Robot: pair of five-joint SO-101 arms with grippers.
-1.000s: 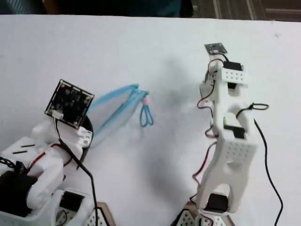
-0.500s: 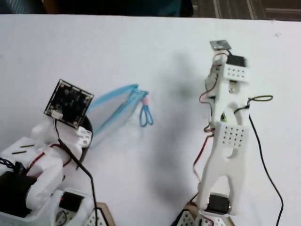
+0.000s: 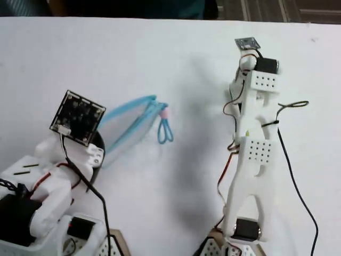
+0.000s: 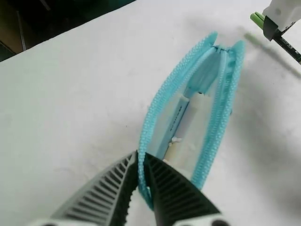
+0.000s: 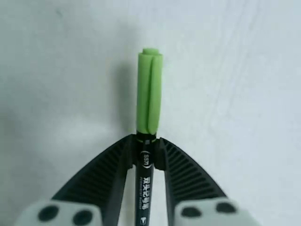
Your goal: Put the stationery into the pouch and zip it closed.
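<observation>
Pinching green-capped pen point(image 5: 149, 89), right hand point(image 5: 146, 143); white print point(image 5: 143, 186), perhaps numerals, along it.

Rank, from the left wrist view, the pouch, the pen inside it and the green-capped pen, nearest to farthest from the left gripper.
1. pouch: rim pinched in the left gripper.
2. light blue pen: inside the pouch, just beyond.
3. green-capped pen: farthest, past the pouch's far end, held by the right gripper.
</observation>
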